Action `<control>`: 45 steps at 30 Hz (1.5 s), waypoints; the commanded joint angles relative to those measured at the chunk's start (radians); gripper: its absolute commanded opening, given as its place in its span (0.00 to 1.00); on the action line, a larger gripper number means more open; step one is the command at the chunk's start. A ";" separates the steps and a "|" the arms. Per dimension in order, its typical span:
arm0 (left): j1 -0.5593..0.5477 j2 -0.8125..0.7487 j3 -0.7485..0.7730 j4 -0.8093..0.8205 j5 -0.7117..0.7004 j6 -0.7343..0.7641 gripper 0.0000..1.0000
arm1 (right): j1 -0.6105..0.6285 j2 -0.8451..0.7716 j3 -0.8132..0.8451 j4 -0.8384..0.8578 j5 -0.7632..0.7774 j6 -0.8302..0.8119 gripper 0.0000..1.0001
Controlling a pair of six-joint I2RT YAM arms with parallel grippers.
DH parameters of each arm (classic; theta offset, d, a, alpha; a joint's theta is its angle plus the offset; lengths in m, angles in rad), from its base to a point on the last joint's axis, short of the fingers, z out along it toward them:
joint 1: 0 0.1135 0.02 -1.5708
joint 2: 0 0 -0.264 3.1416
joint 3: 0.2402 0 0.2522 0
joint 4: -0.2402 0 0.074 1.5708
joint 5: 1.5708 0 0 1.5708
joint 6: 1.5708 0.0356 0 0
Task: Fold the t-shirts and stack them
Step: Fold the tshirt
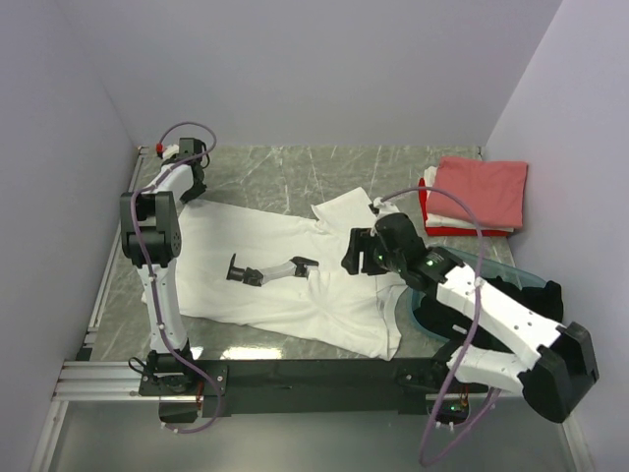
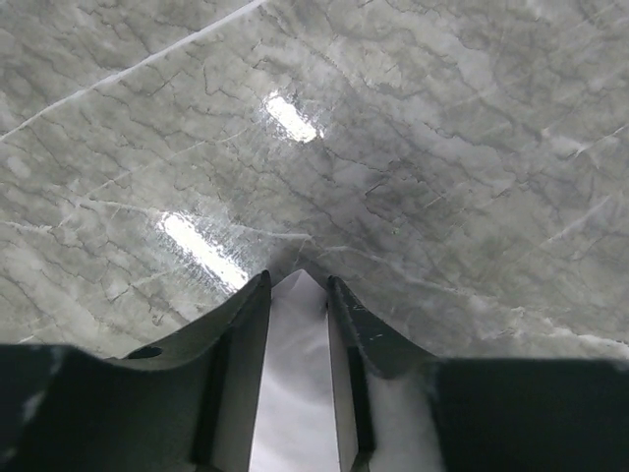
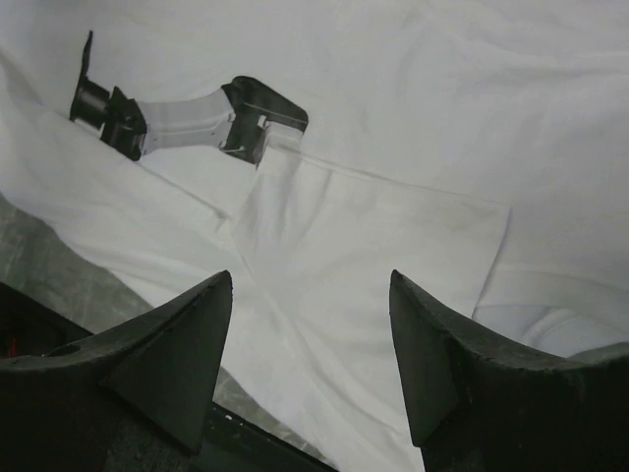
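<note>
White t-shirt [image 1: 324,295]: large, spread open across the grey marbled table [image 1: 275,167], running from the far left corner towards the near right; dark graphic [image 1: 270,269] facing up near its middle; one flap folded over at the far right end, beside the right arm.

Left gripper [image 1: 197,189]: down at the far left corner of the cloth, low against the tabletop. From the left wrist, fingers [image 2: 241,324] drawn near each other on either side of a raised white point of the shirt, cloth filling the gap between them; firmly pinched or not, cannot tell.

Right gripper [image 1: 352,254]: hovering above the right half of the shirt, not touching it. From the right wrist, fingers [image 3: 187,344] wide apart with nothing between them, looking down on smooth white cloth, a folded-over panel and the graphic further off.

Folded stack at the far right of the table, well apart from both grippers: pink t-shirt [image 1: 482,187] on top, a folded white t-shirt [image 1: 432,202] showing under it, red t-shirt [image 1: 437,229] at the bottom.

Teal tub [image 1: 526,277]: see-through, at the near right, partly hidden under the right arm, its rim just beside the shirt's edge.
</note>
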 commanded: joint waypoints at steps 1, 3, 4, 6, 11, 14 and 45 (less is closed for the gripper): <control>0.007 0.019 0.021 -0.010 0.001 0.015 0.35 | -0.036 0.080 0.066 0.037 -0.011 -0.039 0.72; 0.007 0.021 0.022 -0.011 0.010 0.013 0.32 | -0.068 0.148 0.096 0.042 -0.015 -0.057 0.72; 0.007 0.020 0.024 -0.011 0.013 0.013 0.31 | -0.079 0.175 0.136 0.038 -0.015 -0.063 0.72; 0.007 0.016 0.018 -0.004 0.024 0.012 0.27 | -0.119 0.256 0.181 0.033 -0.017 -0.085 0.72; 0.007 0.012 0.013 -0.002 0.047 0.007 0.10 | -0.203 0.450 0.374 -0.016 -0.014 -0.128 0.72; 0.007 -0.002 -0.004 0.013 0.067 0.000 0.01 | -0.242 0.597 0.513 -0.064 0.023 -0.140 0.72; -0.008 -0.146 -0.188 0.133 0.186 -0.014 0.01 | -0.387 1.403 1.411 -0.369 0.100 -0.157 0.69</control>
